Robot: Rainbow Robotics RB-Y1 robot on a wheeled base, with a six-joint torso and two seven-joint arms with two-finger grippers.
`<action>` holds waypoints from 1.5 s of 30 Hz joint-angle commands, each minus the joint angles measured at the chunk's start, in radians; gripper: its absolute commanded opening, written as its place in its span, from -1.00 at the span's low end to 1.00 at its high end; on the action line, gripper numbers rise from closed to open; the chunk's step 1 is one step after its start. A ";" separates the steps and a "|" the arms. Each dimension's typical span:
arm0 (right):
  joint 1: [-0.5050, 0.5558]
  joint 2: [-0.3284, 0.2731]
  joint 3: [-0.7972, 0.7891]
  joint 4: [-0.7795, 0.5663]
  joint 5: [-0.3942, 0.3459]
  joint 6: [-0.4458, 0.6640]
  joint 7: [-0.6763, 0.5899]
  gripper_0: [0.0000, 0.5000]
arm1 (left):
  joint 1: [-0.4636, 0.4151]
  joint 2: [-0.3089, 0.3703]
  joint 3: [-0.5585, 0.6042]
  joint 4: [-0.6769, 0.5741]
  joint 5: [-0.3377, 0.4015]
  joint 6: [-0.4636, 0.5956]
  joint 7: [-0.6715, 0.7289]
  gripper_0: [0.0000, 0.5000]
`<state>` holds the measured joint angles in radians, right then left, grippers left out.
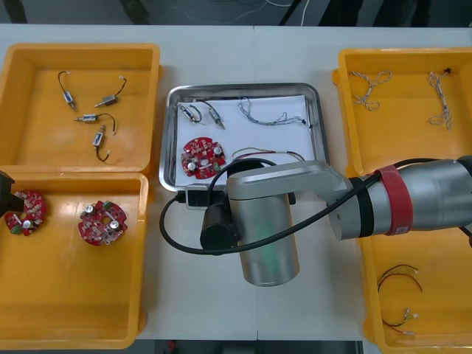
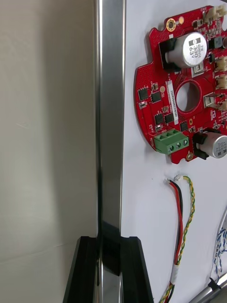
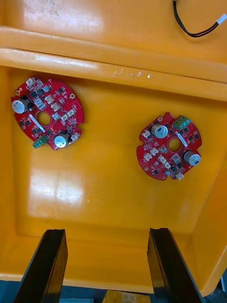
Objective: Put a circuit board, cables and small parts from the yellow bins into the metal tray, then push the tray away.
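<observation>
Item 1, my right gripper [image 2: 109, 239]: at the near rim of the metal tray [image 1: 316, 110], mid-tabletop [image 1: 199, 310]; jaws pinching that rim, one inside the tray, one outside

Item 2, tray contents: circuit board [image 1: 202, 156] near left, red and yellow cable [image 2: 182, 222] just right of it, blue and white cable [image 1: 269, 114] at the far right, small metal parts [image 1: 199, 113] at the far left

Item 3, my left gripper [image 3: 106, 232]: idle over the near left yellow bin [image 1: 140, 258], jaws spread and holding nothing; two spare boards [image 1: 102, 222] lie below

Item 4, step in hand: loading looks complete; I judge this to be the start of the push

Item 5, next move calls for: a straight shove toward the far side, rim kept in the pinch, tray kept level so nothing slides out, and a clear course between the left and right bins
</observation>
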<state>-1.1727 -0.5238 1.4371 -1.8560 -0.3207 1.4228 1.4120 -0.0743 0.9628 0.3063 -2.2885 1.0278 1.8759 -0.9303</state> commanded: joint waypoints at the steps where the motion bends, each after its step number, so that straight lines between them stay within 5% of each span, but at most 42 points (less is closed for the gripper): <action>1: -0.062 0.019 0.008 0.028 0.014 -0.022 0.033 -1.00 | 0.018 -0.010 0.030 -0.025 -0.009 -0.011 -0.048 1.00; 45: -0.162 0.021 0.006 0.273 0.012 -0.186 0.123 -1.00 | 0.018 -0.010 0.030 -0.025 -0.009 -0.011 -0.048 1.00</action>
<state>-1.2721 -0.5223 1.4376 -1.5969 -0.3200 1.2518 1.5058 -0.0743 0.9628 0.3063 -2.2885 1.0278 1.8759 -0.9303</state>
